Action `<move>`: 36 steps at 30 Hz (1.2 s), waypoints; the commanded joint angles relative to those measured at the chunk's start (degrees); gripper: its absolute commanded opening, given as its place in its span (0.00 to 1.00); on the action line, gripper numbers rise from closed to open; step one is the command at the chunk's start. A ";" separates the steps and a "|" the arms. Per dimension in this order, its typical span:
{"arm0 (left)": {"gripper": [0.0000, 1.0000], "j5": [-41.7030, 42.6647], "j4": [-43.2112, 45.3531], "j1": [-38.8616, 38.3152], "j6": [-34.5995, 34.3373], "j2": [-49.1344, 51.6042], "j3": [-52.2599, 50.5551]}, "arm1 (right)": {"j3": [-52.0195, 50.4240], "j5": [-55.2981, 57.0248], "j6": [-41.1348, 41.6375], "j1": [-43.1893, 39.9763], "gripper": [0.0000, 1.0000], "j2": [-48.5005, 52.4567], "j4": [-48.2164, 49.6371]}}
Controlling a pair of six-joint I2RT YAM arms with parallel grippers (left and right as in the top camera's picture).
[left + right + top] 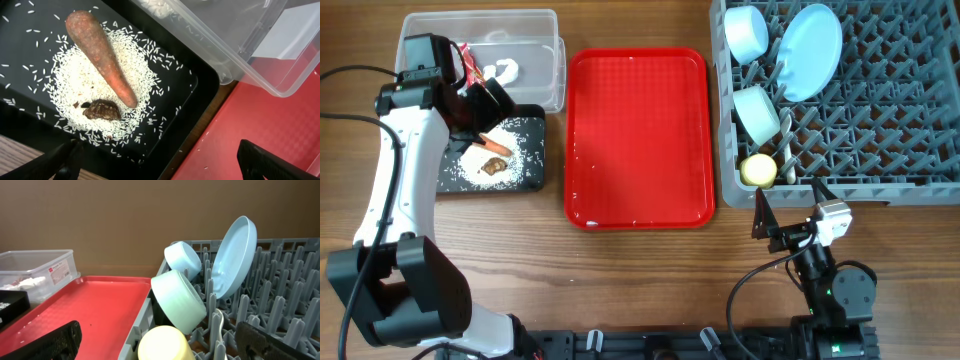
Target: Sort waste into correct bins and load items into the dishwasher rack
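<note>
The orange carrot (100, 55), brown scrap (101, 110) and rice grains (75, 85) lie in the black tray (455, 178). The red wrapper (470, 65) and white paper (507, 70) lie in the clear tub (545, 60). My left gripper (490, 100) is open and empty above the black tray's far edge. The grey rack (880, 120) holds the plate (812, 50), two bowls (747, 32) (758, 112), yellow cup (758, 170) and white spoon (786, 150). My right gripper (790, 208) is open and empty in front of the rack, with the cup (165, 342) between its fingers' line of sight.
The flat red serving tray (640, 140) lies between the bins and the rack, with a few stray grains on it. The clear tub stands behind the black tray. Wooden table runs along the front.
</note>
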 commanded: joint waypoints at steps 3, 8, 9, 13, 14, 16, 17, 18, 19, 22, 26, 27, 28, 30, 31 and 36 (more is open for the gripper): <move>1.00 -2.01 -0.83 -0.20 0.76 -2.32 0.04 | -0.09 -0.96 0.59 0.35 1.00 -0.07 0.07; 1.00 3.13 14.49 -5.42 15.04 -10.23 -7.30 | -0.09 -0.96 0.59 0.35 1.00 -0.07 0.07; 1.00 3.48 20.02 -7.54 18.21 -13.35 -11.91 | -0.09 -0.96 0.59 0.35 1.00 -0.07 0.07; 1.00 3.32 45.03 -11.34 19.28 -30.14 -38.03 | -0.09 -0.96 0.59 0.35 1.00 -0.07 0.07; 1.00 3.45 49.77 -11.34 18.69 -34.84 -44.70 | -0.09 -0.96 0.59 0.35 1.00 -0.07 0.07; 1.00 3.37 57.68 -11.34 18.27 -44.52 -56.89 | -0.09 -0.96 0.59 0.35 1.00 -0.07 0.07; 1.00 3.08 61.90 -11.32 18.27 -50.16 -63.12 | -0.09 -0.96 0.59 0.35 1.00 -0.07 0.07; 1.00 2.78 64.43 -11.34 18.27 -54.12 -66.95 | -0.09 -0.96 0.61 0.35 1.00 -0.07 0.07; 1.00 2.16 66.86 -11.34 18.25 -58.58 -70.73 | -0.09 -0.96 0.59 0.35 1.00 -0.07 0.07; 1.00 0.68 67.43 -11.32 18.25 -71.56 -78.09 | -0.09 -0.96 0.59 0.35 1.00 -0.07 0.07; 1.00 0.26 62.73 -9.64 18.05 -81.11 -81.33 | -0.09 -0.96 0.59 0.35 1.00 -0.07 0.07; 1.00 0.28 60.61 -9.27 18.05 -82.88 -81.33 | -0.09 -0.96 0.57 0.35 1.00 -0.07 0.07; 1.00 0.31 58.69 -8.90 18.05 -84.80 -81.33 | -0.09 -0.96 0.59 0.35 1.00 -0.07 0.07; 1.00 0.48 54.21 -8.41 18.05 -88.26 -81.33 | -0.09 -0.96 0.59 0.35 1.00 -0.07 0.07; 1.00 0.50 52.81 -8.41 18.05 -89.29 -81.33 | -0.09 -0.96 0.59 0.35 1.00 -0.07 0.07; 1.00 0.46 49.07 -8.41 17.84 -95.10 -81.33 | -0.09 -0.96 0.59 0.35 1.00 -0.07 0.07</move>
